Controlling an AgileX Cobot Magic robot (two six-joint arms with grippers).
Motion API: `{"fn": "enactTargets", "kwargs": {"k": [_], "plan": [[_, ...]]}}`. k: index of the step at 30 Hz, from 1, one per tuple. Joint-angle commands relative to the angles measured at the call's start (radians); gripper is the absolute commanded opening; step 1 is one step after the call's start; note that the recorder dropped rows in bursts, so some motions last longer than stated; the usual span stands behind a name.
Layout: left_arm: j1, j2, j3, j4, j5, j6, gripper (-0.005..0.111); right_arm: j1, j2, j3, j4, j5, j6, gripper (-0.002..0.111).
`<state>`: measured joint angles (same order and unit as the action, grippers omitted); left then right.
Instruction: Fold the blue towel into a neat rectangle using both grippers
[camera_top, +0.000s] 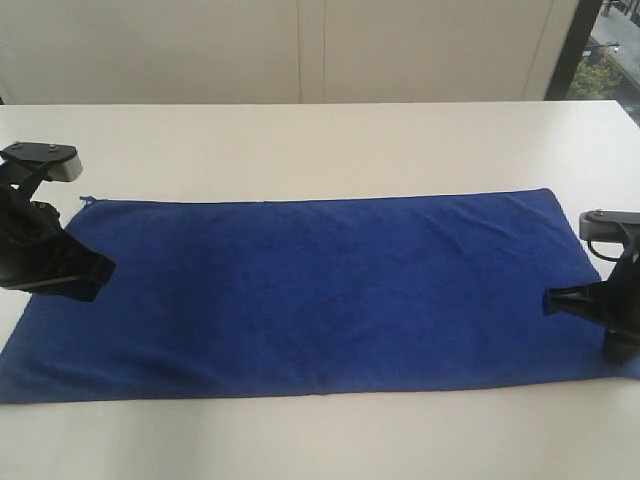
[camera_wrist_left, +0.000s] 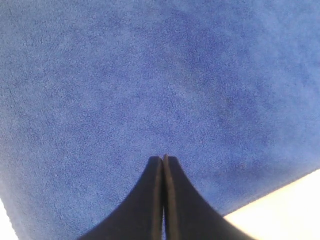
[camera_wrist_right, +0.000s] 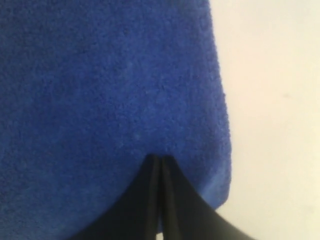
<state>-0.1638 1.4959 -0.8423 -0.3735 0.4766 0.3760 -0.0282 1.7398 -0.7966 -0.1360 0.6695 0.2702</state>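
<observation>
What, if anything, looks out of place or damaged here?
Nothing serious. The towel lies flat on the table; only a small thread sticks out at its far left corner. The left pincer and right pincer are shut over its ends.

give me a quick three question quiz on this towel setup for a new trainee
1. True or false: the blue towel lies spread flat on the table, with no fold made yet.
2. The left gripper has its jaws: A) wide open B) closed together C) out of view.
3. Fill in: in the exterior view the right gripper sits at the towel's ____ short edge.
Key: 1 true; 2 B; 3 right.
</observation>
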Motion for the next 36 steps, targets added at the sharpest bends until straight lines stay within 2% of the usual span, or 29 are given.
{"fn": "enactTargets", "kwargs": {"k": [1, 7, 13, 18, 22, 30, 36], "plan": [[0.001, -0.003, 0.005, -0.006, 0.013, -0.006, 0.0, -0.002, 0.03, 0.018, -0.047, 0.061, 0.023, 0.0], [0.001, -0.008, 0.005, -0.007, -0.006, -0.006, 0.0, -0.002, 0.006, 0.018, -0.045, 0.044, 0.03, 0.0], [0.001, -0.102, 0.005, 0.018, 0.008, -0.043, 0.0, -0.002, -0.112, 0.018, -0.011, -0.007, 0.028, 0.0], [0.001, -0.208, 0.005, 0.267, 0.045, -0.355, 0.0, -0.002, -0.211, 0.018, -0.002, -0.016, 0.008, 0.0], [0.001, -0.305, 0.005, 0.445, 0.164, -0.535, 0.0, -0.002, -0.252, 0.018, -0.002, -0.026, -0.005, 0.0], [0.001, -0.525, 0.073, 0.457, 0.303, -0.591, 0.0, -0.002, -0.248, 0.018, 0.09, -0.083, -0.099, 0.0], [0.001, -0.739, 0.154, 0.457, 0.339, -0.612, 0.0, -0.002, -0.248, 0.018, 0.142, -0.128, -0.147, 0.0]]}}
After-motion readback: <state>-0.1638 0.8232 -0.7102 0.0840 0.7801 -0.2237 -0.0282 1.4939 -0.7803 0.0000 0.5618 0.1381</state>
